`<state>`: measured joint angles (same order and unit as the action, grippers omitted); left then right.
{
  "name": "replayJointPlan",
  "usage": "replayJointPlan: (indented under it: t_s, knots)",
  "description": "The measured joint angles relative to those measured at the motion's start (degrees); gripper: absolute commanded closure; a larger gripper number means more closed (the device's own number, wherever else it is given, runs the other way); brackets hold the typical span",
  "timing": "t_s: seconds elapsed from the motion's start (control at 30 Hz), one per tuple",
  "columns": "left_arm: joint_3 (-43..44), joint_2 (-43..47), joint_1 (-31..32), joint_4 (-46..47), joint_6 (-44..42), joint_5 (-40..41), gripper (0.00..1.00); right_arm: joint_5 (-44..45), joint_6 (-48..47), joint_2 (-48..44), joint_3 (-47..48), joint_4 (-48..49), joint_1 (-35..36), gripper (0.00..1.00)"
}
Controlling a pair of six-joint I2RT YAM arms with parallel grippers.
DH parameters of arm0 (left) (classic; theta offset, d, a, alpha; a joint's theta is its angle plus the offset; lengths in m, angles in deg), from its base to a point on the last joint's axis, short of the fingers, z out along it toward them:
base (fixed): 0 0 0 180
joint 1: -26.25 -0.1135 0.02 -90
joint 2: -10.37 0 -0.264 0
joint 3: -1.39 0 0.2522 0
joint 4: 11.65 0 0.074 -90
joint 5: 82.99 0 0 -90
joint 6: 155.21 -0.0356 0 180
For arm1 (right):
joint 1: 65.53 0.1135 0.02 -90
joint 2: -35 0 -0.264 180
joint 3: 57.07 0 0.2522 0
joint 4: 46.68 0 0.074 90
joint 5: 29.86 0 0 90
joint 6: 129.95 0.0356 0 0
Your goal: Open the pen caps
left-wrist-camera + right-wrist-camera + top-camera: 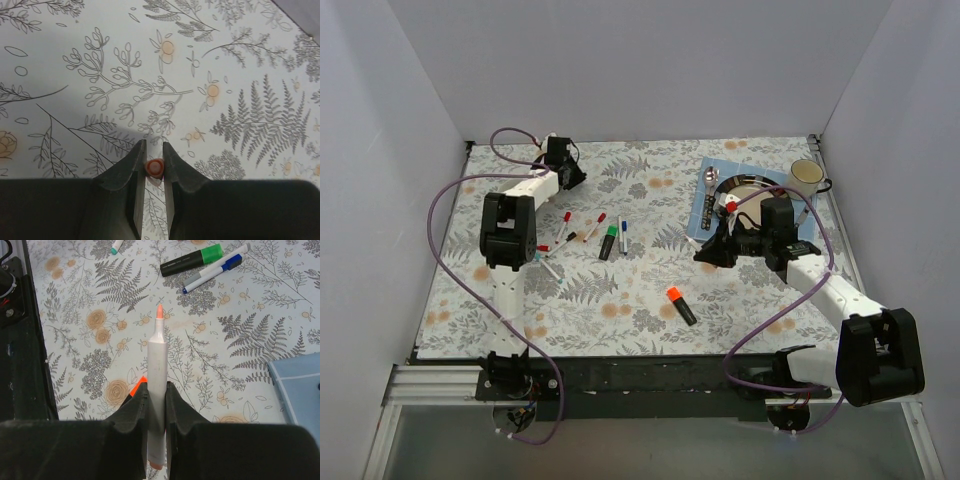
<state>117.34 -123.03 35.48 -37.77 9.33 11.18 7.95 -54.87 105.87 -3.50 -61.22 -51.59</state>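
At the far left, the left fingers [136,162] are closed on a small orange-red cap [155,167]. They pinch it end-on between the tips, above bare worktop [75,100] and well apart from everything else. That looks like a way to carry it clear of its barrel, perhaps to set it down where nothing crowds it.

In the middle lie the other pens [561,226], loosely scattered. The green marker [192,261] and the blue pen [212,271] beside it wear their caps, so they are work not yet done. Nearer the arms an orange marker [680,306] lies alone, also capped.

To the right, the right fingers [135,402] clamp a white pen [156,365] low on its barrel. It points away from the wrist with its orange nib [160,311] bare. Gripping the barrel leaves the nib end free. Nib and cap match in colour, so this is probably the cap's own pen. It hangs over the worktop, near the blue mat [295,385] that carries the plate [760,182] and mug [806,178].
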Motion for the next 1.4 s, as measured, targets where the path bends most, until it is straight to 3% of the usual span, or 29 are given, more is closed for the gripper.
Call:
replayJointPlan:
  t_s: [0.27,0.47,0.63,0.77,0.93,0.97,1.2,1.4]
  knots:
    - [6.03,-2.27,-0.39,-4.55,-1.22,2.64,0.54,0.37,-0.31,0.0,0.17,-0.9,0.0,0.99]
    - [7.06,-2.32,-0.39,-5.9,-1.92,3.65,0.49,0.87,-0.44,0.0,0.17,-1.14,-0.07,0.99]
    - [4.52,0.31,-0.39,-6.25,-2.38,2.32,0.32,2.49,-1.86,0.0,0.46,-2.45,-0.24,0.99]
    - [-6.78,11.69,-0.39,-4.15,-2.73,-1.81,0.21,7.02,-4.92,0.13,1.49,-4.28,-0.44,0.99]
    - [-23.26,33.92,-0.39,2.23,-2.21,-9.68,0.14,16.39,-10.91,1.4,2.84,-7.63,-0.55,0.99]
    - [-27.1,39.3,-0.37,3.98,-2.23,-11.39,0.09,19.15,-12.63,1.86,3.06,-8.92,-0.83,0.99]
    - [-46.4,63.52,-0.04,7.58,-5.81,-16.65,0.02,31.52,-18.12,4.42,3.17,-12.87,-3.28,0.91]
    - [-59.8,76.5,-0.04,6.67,-10.36,-15.63,0.02,35.41,-20.04,11.15,3.56,-16.04,-3.74,0.8]
